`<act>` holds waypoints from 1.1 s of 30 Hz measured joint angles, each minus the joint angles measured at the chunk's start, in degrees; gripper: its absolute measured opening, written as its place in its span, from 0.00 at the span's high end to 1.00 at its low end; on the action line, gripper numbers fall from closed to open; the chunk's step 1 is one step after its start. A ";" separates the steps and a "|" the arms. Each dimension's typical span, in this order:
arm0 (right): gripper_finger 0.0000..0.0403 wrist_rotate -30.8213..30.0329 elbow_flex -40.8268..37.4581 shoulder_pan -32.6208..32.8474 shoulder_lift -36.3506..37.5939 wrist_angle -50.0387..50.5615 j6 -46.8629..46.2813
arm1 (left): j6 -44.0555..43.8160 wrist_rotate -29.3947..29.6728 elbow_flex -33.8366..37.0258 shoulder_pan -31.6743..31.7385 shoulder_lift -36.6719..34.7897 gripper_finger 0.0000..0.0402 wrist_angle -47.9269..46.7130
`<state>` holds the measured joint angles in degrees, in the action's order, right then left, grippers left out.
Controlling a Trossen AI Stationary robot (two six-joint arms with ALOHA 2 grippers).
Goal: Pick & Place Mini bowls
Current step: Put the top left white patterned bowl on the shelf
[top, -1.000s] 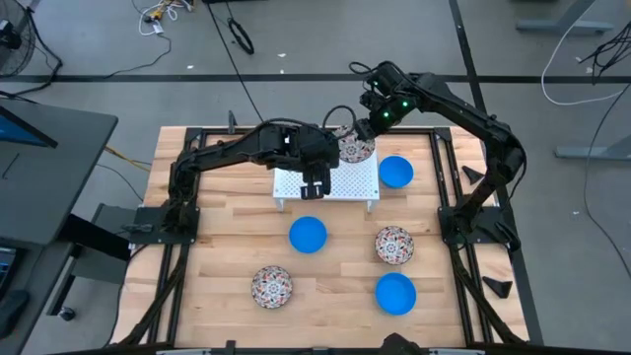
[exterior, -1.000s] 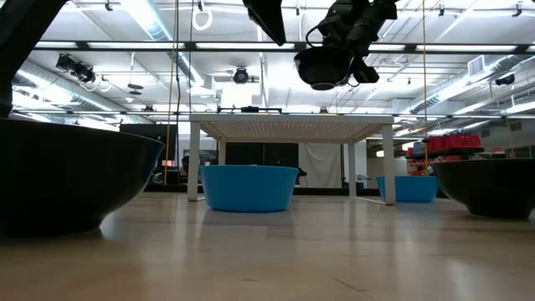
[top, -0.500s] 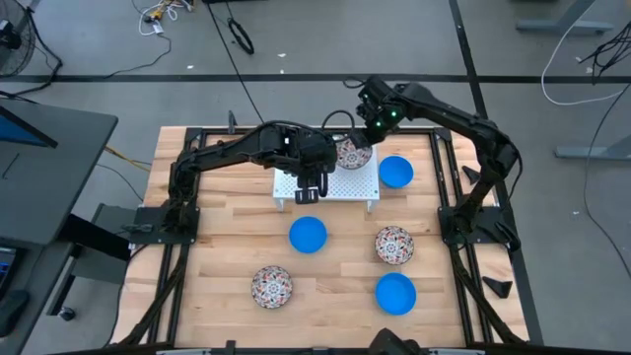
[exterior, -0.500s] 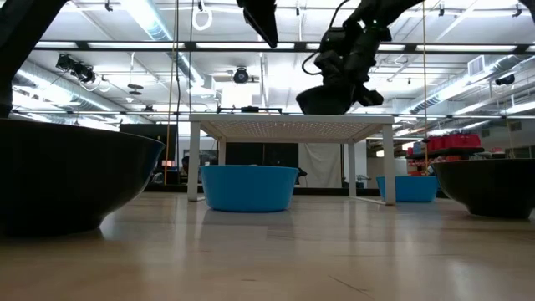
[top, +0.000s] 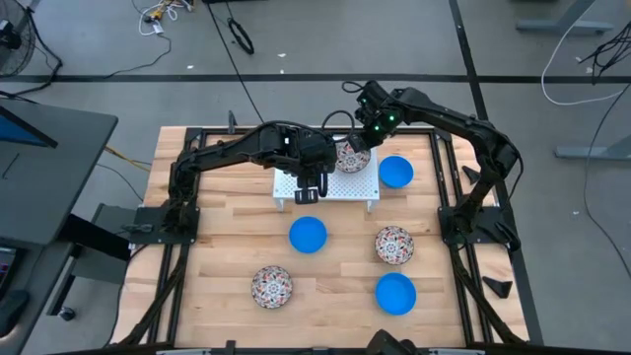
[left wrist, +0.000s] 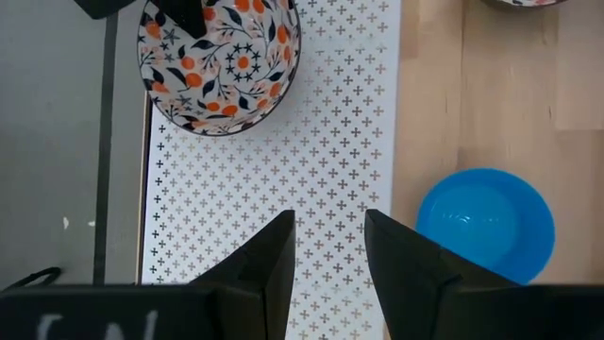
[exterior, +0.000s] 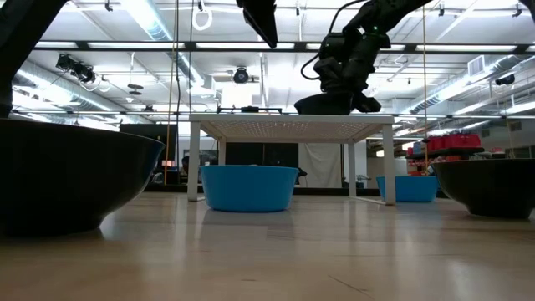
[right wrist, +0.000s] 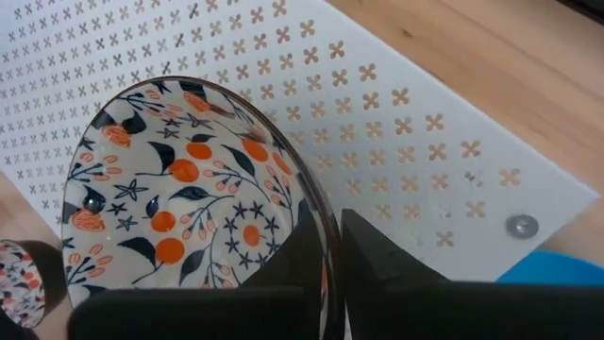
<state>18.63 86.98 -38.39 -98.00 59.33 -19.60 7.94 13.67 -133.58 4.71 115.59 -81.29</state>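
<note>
While the right arm works at the rack, the scene runs from the front edge of the tabletop to the back:

Front row: a white floral-patterned mini bowl (top: 271, 286) at front left and a plain bright blue mini bowl (top: 395, 294) at front right, both on the wooden slatted tabletop (top: 217, 266).

Middle row: a second blue mini bowl (top: 308, 235) just in front of the rack, and a second floral mini bowl (top: 393, 245) to its right.

Rack: a white perforated metal rack (top: 340, 183) on short legs, with a third blue mini bowl (top: 396, 172) on the tabletop just beside its right end.

Left gripper (top: 310, 189): hangs over the rack's front part, fingers (left wrist: 269, 260) apart, holding nothing.

Right gripper (top: 360, 148): pinched narrow on the rim of a third floral mini bowl (top: 350, 158).

Held bowl: upright at the rack's back right corner, its base at the rack's top.
</note>
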 joint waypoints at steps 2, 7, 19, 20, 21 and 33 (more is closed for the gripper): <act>0.91 0.11 0.00 0.16 0.02 -0.04 0.39 | 0.05 0.00 0.00 0.00 0.00 0.66 0.02; 0.81 0.59 0.00 0.37 0.04 0.07 0.58 | 0.17 0.00 0.00 0.00 0.00 0.66 0.02; 0.62 0.61 0.00 0.33 0.04 -0.08 1.10 | 0.23 0.00 0.00 0.00 0.00 0.66 0.04; 0.61 0.61 0.00 0.33 0.04 -0.07 1.10 | 0.21 0.00 0.00 0.00 0.00 0.66 0.04; 0.60 0.63 0.00 0.33 0.04 -0.04 1.03 | 0.23 0.00 0.00 0.00 0.00 0.66 0.04; 0.55 5.25 0.00 0.20 0.04 -0.61 0.82 | 0.25 -0.01 0.00 0.00 0.02 0.66 0.04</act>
<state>23.88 86.98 -38.19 -97.95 58.72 -18.79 8.19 13.66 -133.58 4.71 115.61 -81.25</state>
